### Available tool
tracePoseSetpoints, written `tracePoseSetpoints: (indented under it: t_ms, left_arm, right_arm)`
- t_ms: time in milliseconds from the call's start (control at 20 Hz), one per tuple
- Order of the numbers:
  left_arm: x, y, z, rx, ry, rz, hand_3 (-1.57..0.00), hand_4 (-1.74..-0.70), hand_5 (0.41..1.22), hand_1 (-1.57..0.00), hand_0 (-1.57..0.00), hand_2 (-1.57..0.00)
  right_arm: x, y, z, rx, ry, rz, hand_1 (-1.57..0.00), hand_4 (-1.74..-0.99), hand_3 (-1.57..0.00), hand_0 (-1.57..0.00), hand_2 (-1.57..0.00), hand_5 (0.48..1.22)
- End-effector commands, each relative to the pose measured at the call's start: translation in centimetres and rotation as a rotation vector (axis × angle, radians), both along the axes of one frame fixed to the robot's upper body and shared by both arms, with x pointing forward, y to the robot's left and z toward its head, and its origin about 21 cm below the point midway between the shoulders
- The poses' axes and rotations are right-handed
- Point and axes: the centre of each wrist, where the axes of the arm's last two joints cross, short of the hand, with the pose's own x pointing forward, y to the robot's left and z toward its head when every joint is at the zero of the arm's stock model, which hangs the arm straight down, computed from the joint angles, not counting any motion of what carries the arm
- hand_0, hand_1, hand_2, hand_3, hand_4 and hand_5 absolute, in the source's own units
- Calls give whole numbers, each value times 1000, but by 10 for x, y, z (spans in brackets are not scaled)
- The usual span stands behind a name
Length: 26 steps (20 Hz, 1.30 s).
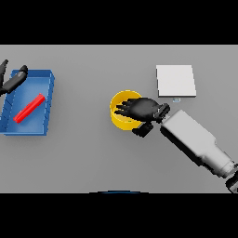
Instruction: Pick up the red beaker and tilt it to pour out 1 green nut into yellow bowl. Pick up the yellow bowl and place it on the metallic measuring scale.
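Note:
The yellow bowl (120,110) stands mid-table, and its right half is hidden under my right hand (143,109). That hand is open: its straight, spread fingers reach over the bowl's inside, while the thumb (142,129) lies outside the rim at the lower right. I cannot see any nut in the bowl. The red beaker (29,108) lies on its side in the blue tray (46,80) at the left. The metallic measuring scale (175,80), a pale square plate, sits behind and to the right of the bowl. My left hand (13,80) hovers open at the tray's far left corner.
The blue tray has raised walls and takes up the left side of the table. A small display tab (176,99) sticks out of the scale's near edge. My right forearm (195,142) crosses the table's near right area.

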Motion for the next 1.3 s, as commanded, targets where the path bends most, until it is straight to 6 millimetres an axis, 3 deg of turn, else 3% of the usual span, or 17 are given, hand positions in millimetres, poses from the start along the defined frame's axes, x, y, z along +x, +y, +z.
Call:
tracePoseSetpoints:
  t_ms: [0, 100, 150, 200, 250, 350, 450, 550, 700, 950, 1100, 1250]
  left_arm:
    - [0, 1, 0, -5, 2, 0, 1, -719, 686, 1, 1, 1]
    - [2, 2, 3, 5, 9, 5, 1, -713, 686, 1, 1, 1]
    - [2, 1, 2, 5, 11, 1, 1, -712, 689, 1, 1, 1]
    - [1, 0, 3, 2, 9, -2, 1, -714, 691, 1, 1, 1]
    - [1, 1, 1, -4, 14, -3, 1, -716, 692, 1, 1, 1]
    - [-2, -1, 1, -8, 8, -2, 1, -719, 692, 1, 1, 1]
    - [0, 0, 3, -3, 1, 6, 1, -722, 696, 1, 1, 1]
    - [1, 4, 5, -4, 12, 7, 1, -725, 699, 1, 1, 1]
    - [2, 5, 6, 5, 9, -2, 1, -722, 695, 1, 1, 1]
    - [0, 1, 5, 5, 13, -11, 1, -716, 694, 1, 1, 1]
    - [0, 2, 2, 3, 21, -3, 1, -719, 696, 1, 1, 1]
    - [-1, 1, 1, 7, 20, -5, 1, -724, 693, 1, 1, 1]
  right_arm:
    - [1, 0, 1, 6, 13, -6, 1, -1305, 1, 1, 1, 763]
    - [2, 0, -2, 0, 35, -37, -16, -1336, -43, -3, -19, 810]
    - [2, 1, -4, -1, 37, -34, -97, -1360, -96, -110, -86, 842]
    - [0, 2, -5, -4, 39, -27, -236, -1387, -173, -287, -176, 873]
    - [0, 3, -3, -9, 33, -15, -473, -1420, -262, -544, -310, 943]
    - [0, -1, -5, -4, 40, 5, -869, -1512, -456, -914, -695, 1043]
    - [1, -2, -4, 4, 42, 12, -1121, -1586, -716, -1150, -1010, 1107]
    - [2, -1, -4, 16, 38, 15, -1283, -1640, -941, -1302, -1164, 1148]
    - [-1, -5, -4, 25, 20, 32, -1424, -1689, -1183, -1433, -1240, 1184]
    - [5, -3, 9, 55, 9, -4, -1523, -1724, -1311, -1526, -1319, 1209]
    - [5, -15, 21, 76, 17, -23, -1546, -1732, -1331, -1548, -1337, 1215]
    - [6, -22, 39, 80, -9, -55, -1558, -1737, -1252, -1559, -1414, 1218]
